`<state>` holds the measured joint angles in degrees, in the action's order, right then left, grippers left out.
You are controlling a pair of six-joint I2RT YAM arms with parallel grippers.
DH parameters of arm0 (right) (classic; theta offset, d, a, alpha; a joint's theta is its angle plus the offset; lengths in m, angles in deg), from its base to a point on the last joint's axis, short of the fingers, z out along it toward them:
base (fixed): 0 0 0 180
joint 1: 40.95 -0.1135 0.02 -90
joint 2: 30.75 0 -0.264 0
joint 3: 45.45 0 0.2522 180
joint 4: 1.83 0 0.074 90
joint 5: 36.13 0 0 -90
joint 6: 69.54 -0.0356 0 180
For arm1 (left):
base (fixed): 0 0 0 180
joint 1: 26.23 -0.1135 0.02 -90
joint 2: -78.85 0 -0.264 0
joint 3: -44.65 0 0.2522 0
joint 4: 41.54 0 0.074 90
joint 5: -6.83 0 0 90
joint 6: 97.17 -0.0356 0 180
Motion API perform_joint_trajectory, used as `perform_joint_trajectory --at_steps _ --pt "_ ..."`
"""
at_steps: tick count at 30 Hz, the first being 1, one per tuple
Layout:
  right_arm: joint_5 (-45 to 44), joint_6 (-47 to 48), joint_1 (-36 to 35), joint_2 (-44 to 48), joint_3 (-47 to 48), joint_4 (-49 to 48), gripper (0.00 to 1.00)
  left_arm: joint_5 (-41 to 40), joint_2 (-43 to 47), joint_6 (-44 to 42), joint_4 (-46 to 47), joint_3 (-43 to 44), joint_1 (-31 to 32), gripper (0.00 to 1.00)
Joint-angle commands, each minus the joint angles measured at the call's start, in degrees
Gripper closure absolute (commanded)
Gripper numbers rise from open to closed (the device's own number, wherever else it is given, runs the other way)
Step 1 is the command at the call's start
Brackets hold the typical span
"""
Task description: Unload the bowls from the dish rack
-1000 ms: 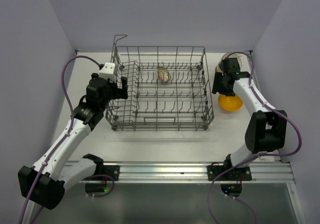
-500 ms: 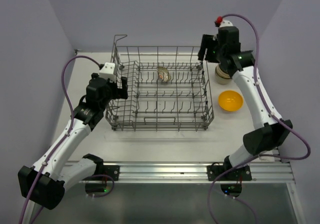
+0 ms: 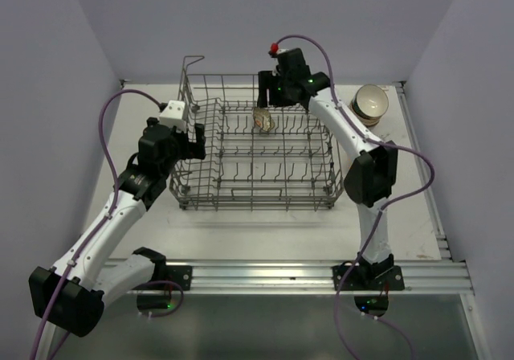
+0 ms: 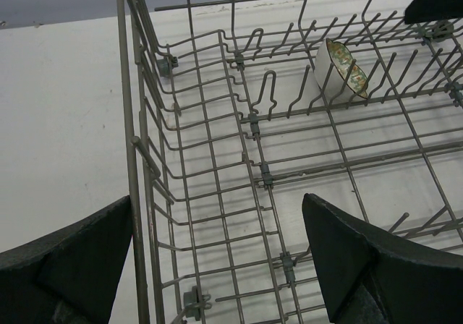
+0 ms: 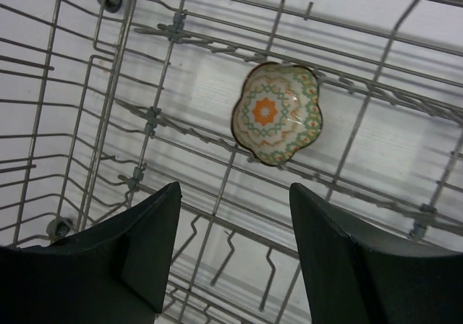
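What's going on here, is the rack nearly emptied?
Two robot arms are unloading a dish rack. Only one bowl, with an orange and green pattern, is in it, propped on edge among the tines at the far side. The right gripper hovers just above it, jaws open, not touching. The left gripper sits at the rack's left edge, jaws open and holding nothing. A stack of bowls stands on the table outside the rack, at the far right.
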<state>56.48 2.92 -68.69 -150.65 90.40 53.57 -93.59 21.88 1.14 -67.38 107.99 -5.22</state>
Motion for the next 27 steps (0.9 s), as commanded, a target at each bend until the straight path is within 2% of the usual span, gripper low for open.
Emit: perform_joint_trajectory --at_steps 1,8,21,27 --pt "2.1 -0.1 -2.2 -4.3 6.5 -1.7 0.34 4.7 1.0 0.6 0.9 0.6 0.4 0.0" --pt "2.6 -1.4 -2.8 -15.5 16.6 -2.0 0.37 5.5 1.2 0.6 0.8 0.8 0.7 0.0" --pt "-2.1 -0.1 -4.2 -22.9 17.1 -4.7 0.4 6.2 1.3 0.5 0.8 1.0 0.8 0.0" --pt "-5.0 -0.5 -4.5 -23.5 17.0 -5.2 0.49 6.3 1.7 0.5 0.7 1.0 0.8 0.0"
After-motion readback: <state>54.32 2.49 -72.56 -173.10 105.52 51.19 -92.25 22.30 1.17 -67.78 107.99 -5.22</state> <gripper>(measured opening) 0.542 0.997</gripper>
